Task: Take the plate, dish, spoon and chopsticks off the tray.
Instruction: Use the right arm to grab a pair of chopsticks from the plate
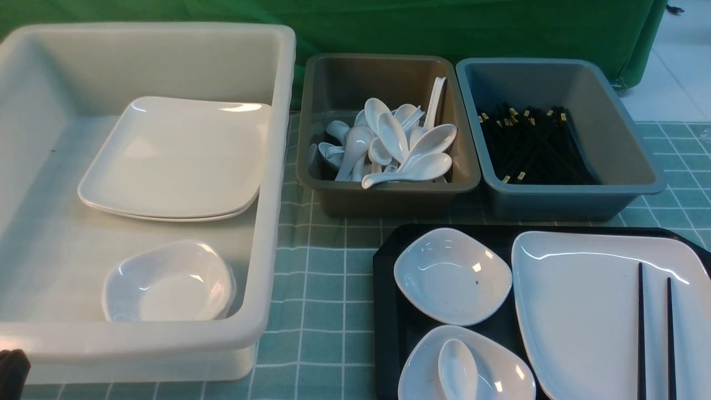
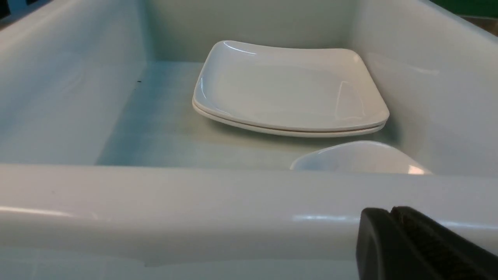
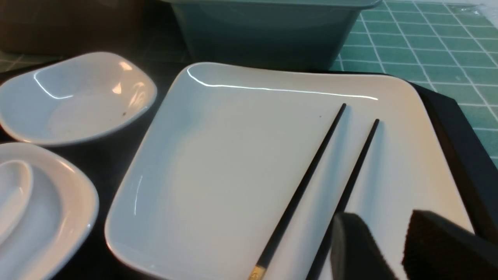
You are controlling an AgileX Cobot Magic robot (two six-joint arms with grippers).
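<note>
At the near left corner, the left gripper (image 2: 390, 217), pads together, sits outside the white tub (image 1: 278, 166). Toward the near right corner, the tray (image 1: 384, 311) carries two dishes (image 1: 452, 276), the spoon (image 1: 458, 369) in the nearer one, and the plate (image 1: 577, 311) bearing the chopsticks (image 1: 640, 333). The right gripper (image 3: 385, 217) hovers spread above them, probably the first pick, which calls for descent and closure. No writing is legible.

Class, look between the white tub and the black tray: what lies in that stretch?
Only bare green checked tablecloth lies between the tub and the tray, as the front view shows.

Green backdrop (image 1: 444, 28), pale floor (image 1: 680, 72) — checked tablecloth (image 1: 322, 266)
</note>
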